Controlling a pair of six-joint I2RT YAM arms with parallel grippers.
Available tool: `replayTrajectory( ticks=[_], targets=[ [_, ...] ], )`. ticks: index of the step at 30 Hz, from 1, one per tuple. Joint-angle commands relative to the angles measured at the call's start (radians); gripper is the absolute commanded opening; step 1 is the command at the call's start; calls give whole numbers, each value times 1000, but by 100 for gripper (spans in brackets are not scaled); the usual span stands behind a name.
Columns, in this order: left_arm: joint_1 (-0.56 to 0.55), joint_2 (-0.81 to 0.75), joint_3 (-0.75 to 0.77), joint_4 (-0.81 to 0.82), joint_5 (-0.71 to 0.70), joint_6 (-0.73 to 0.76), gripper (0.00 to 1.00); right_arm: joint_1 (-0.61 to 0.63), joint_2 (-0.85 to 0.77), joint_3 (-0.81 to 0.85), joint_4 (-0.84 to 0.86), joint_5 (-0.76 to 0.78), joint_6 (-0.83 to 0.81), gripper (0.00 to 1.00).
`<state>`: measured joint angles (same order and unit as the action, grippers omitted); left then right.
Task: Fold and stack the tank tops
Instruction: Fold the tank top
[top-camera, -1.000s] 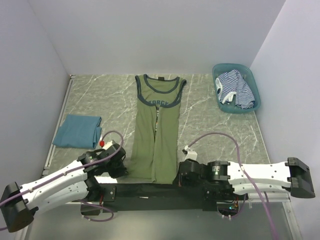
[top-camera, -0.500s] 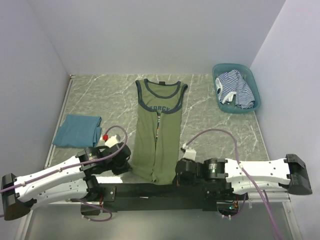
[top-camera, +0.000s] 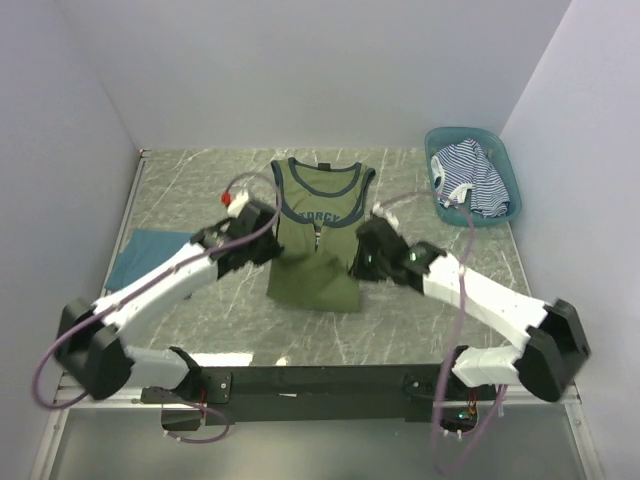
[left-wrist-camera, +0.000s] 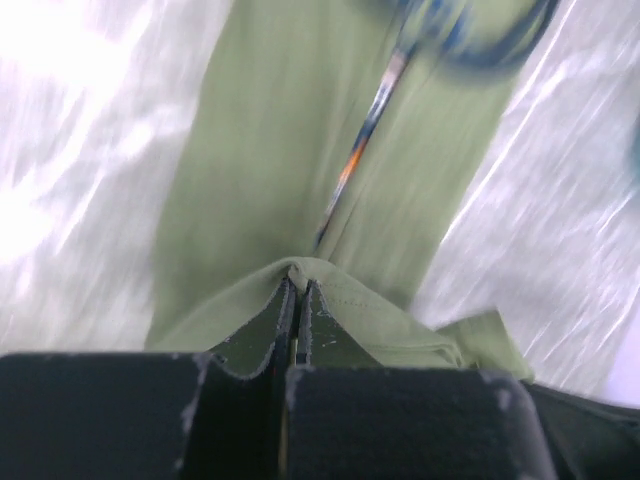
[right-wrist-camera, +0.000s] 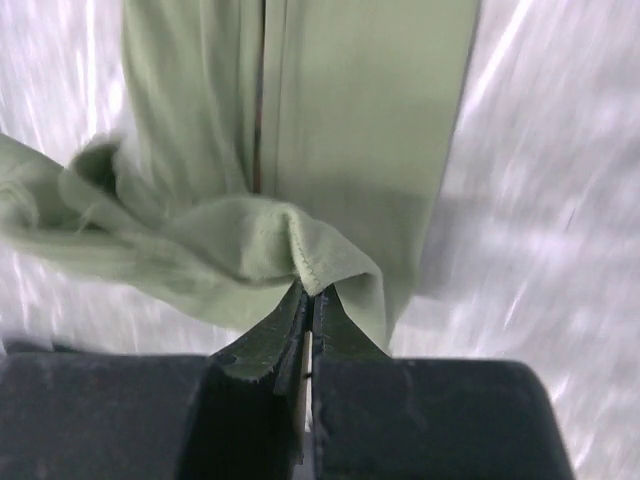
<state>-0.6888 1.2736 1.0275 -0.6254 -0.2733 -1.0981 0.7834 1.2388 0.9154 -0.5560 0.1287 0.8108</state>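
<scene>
Both arms reach out from the near edge toward the table's middle and converge on the olive-green tank top (top-camera: 312, 275). The left arm (top-camera: 160, 295) runs in from the near left and the right arm (top-camera: 480, 300) from the near right, each with a purple cable (top-camera: 425, 196) looping off it. The left gripper (top-camera: 270, 243) sits at the top's left edge and the right gripper (top-camera: 358, 262) at its right edge, both about halfway along the garment. Left claw: closed, pinching a fold of olive cloth. Right claw: closed, likewise gripping olive cloth. The olive top lies mid-table, with its navy-trimmed neckline at the far end and dark chest lettering between the two grippers. Its near edge reads as a rounded fold. The table (top-camera: 200, 185) is grey-green marble pattern, enclosed by plain pale walls (top-camera: 320, 70) at the left, far and right sides. The teal-blue tank top (top-camera: 133, 262) lies folded at the left of the table, partly covered by the left arm. The striped tank top (top-camera: 470, 178) is bunched inside the teal basket (top-camera: 466, 131) in the far right corner. The top view gives layout only, and the grip itself is hidden by the wrists. The left wrist view shows the left gripper (left-wrist-camera: 297, 287) with its jaws together on a stitched hem edge, and the olive top (left-wrist-camera: 290, 130) stretching away, blurred, with a thin orange-blue line down its centre. The right wrist view shows the right gripper (right-wrist-camera: 309, 292) clamped on a hem corner, with cloth bunched to the left and the olive top (right-wrist-camera: 360, 100) flat beyond.
</scene>
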Motion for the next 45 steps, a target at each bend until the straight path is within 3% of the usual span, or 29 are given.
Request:
replayTrajectory(
  ticks=[1, 3, 4, 5, 6, 7, 8, 10, 13, 19, 24, 38, 45],
  targets=[
    [110, 128, 140, 156, 17, 132, 1, -143, 144, 157, 93, -82, -182, 0],
    [188, 274, 198, 220, 100, 182, 1, -234, 230, 264, 93, -121, -228, 0],
    [211, 330, 260, 255, 149, 214, 16, -258, 326, 304, 84, -133, -240, 6],
    [231, 451, 308, 248, 190, 259, 24, -303, 370, 341, 74, -161, -257, 16],
    [260, 511, 407, 233, 206, 267, 33, -317, 408, 391, 76, -170, -265, 41],
    [273, 558, 439, 233, 221, 274, 47, -332, 465, 413, 79, -173, -271, 50],
    [285, 610, 456, 268, 238, 288, 53, -345, 487, 431, 77, -178, -283, 56],
    [322, 619, 457, 306, 275, 290, 63, -366, 505, 462, 70, -146, -292, 62],
    [342, 545, 372, 329, 281, 282, 69, -371, 443, 384, 102, -146, -291, 64],
    [333, 203, -27, 354, 278, 207, 67, -313, 230, 4, 218, -172, -178, 63],
    [284, 55, -254, 403, 330, 173, 68, -222, 102, -209, 313, -156, -73, 63],
    [239, 43, -411, 526, 336, 132, 69, -164, 76, -277, 375, -95, 28, 59],
    [233, 102, -428, 547, 319, 122, 64, -164, 178, -239, 360, -92, 16, 58]
  ],
)
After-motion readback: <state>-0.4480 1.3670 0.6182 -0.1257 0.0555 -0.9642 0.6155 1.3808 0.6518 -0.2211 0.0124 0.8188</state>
